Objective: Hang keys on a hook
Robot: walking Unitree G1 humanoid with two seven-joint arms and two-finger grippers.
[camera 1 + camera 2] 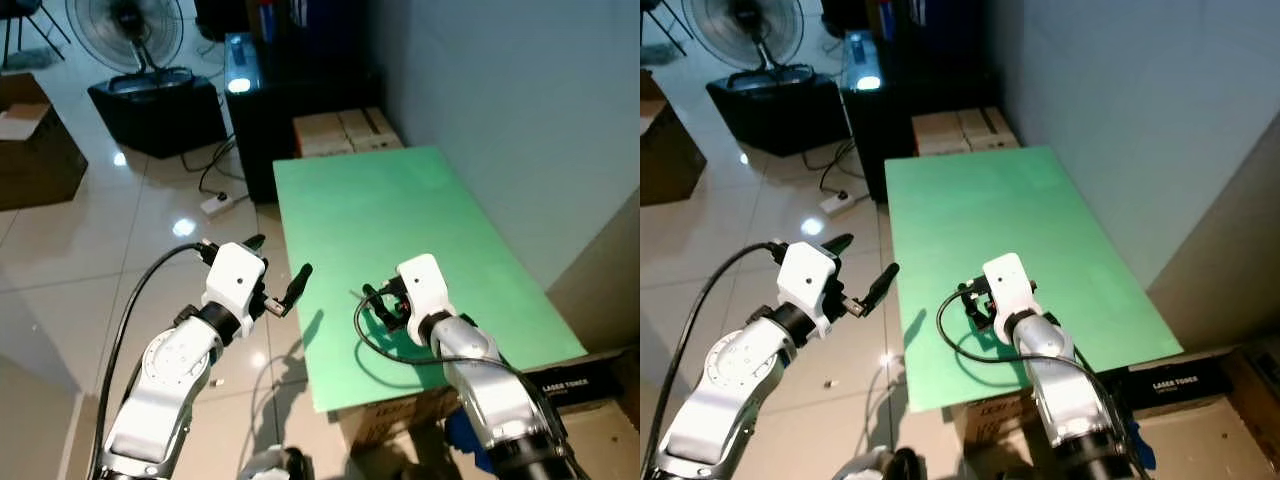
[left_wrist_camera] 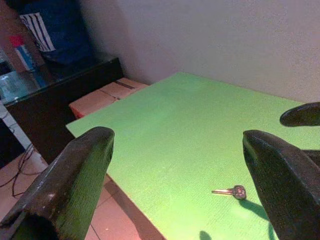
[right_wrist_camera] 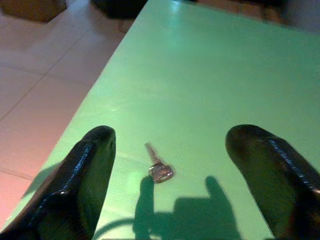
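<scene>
A small silver key (image 3: pixel 158 168) lies flat on the green tabletop (image 1: pixel 400 210), near its front left corner; the left wrist view also catches the key (image 2: pixel 231 191). My right gripper (image 1: pixel 384 301) hovers low over that corner, open, its two black fingers (image 3: pixel 85 175) spread to either side of the key and apart from it. My left gripper (image 1: pixel 278 262) is held out over the floor just off the table's left edge, open with nothing between its fingers (image 2: pixel 75 175), facing across the tabletop.
A pale wall (image 1: pixel 520 100) runs along the table's right side. Beyond the far end stand cardboard boxes (image 1: pixel 345 130), a black cabinet (image 1: pixel 270 120) and a floor fan (image 1: pixel 130 30). A power strip (image 1: pixel 218 203) and cables lie on the tiled floor. More boxes (image 1: pixel 590 400) sit at the near right.
</scene>
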